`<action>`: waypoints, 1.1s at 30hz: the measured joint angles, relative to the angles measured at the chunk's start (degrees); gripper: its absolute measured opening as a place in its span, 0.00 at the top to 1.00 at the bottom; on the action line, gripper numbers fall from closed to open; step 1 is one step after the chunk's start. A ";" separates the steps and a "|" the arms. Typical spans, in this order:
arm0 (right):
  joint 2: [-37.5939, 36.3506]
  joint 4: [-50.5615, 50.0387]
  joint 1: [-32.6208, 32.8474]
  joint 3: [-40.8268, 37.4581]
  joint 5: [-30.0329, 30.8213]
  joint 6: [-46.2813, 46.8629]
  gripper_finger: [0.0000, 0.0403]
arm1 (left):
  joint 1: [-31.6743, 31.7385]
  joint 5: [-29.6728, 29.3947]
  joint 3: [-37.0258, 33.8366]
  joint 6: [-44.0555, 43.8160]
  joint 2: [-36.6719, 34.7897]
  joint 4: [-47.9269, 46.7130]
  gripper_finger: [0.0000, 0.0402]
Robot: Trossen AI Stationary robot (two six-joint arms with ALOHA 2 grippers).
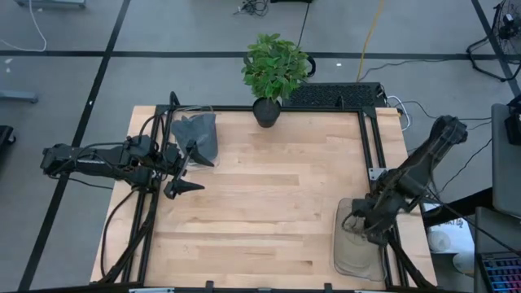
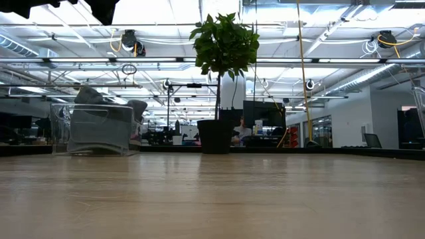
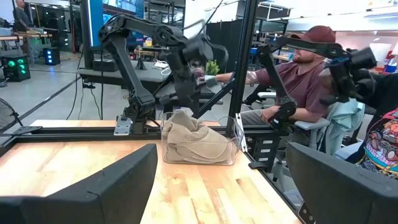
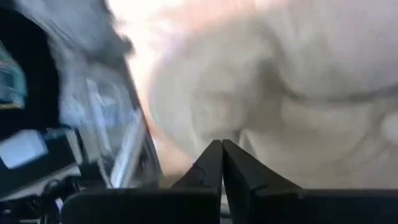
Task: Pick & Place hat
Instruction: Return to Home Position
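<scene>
A tan hat (image 3: 198, 148) lies crumpled in a clear bin (image 1: 352, 244) at the table's near right corner. My right gripper (image 4: 222, 146) reaches down toward that bin and is shut above the hat's raised top. A grey hat (image 1: 195, 134) fills a second clear bin (image 2: 93, 129) at the far left. My left gripper (image 1: 184, 168) hovers open just on the near side of that bin, pointing toward the table's right, touching nothing. My right gripper is shut on nothing above the tan hat, coming from above and pointing down into the bin. The cloth (image 4: 249, 127) lies beyond the shut fingertips. The hat's lower part rests on the bin's floor.
A potted plant (image 1: 273, 73) stands at the middle of the far edge. Black frame rails (image 1: 370, 146) run along the table's sides. Bare wood (image 1: 269, 203) lies between the two bins. A seated person (image 3: 298, 74) is beyond the right edge.
</scene>
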 joint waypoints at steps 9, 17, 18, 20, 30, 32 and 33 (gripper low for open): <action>-14.98 25.86 -0.75 -8.16 39.63 -34.66 1.00 | 0.02 0.00 0.00 0.00 0.00 0.00 0.10; -23.17 55.46 -14.98 -25.20 30.85 -56.95 1.00 | 0.43 -0.45 0.04 -0.05 -0.09 10.80 0.10; -23.73 56.99 -16.95 -26.52 29.65 -57.87 1.00 | 0.43 -0.42 0.06 -0.06 -0.09 13.07 0.10; -24.50 58.94 -20.41 -28.60 26.62 -59.10 1.00 | 0.24 -0.20 0.09 -0.13 -0.07 16.30 0.10; -31.68 59.53 -30.71 -36.18 22.72 -62.32 1.00 | 0.78 2.14 0.11 3.03 -1.98 2.91 0.10; -34.49 59.36 -31.58 -38.13 22.53 -62.11 1.00 | 0.30 1.35 -1.31 5.26 -2.25 -2.42 0.10; -35.98 59.25 -32.04 -38.89 22.70 -61.96 1.00 | 0.08 1.25 -2.67 5.60 -2.21 -1.69 0.10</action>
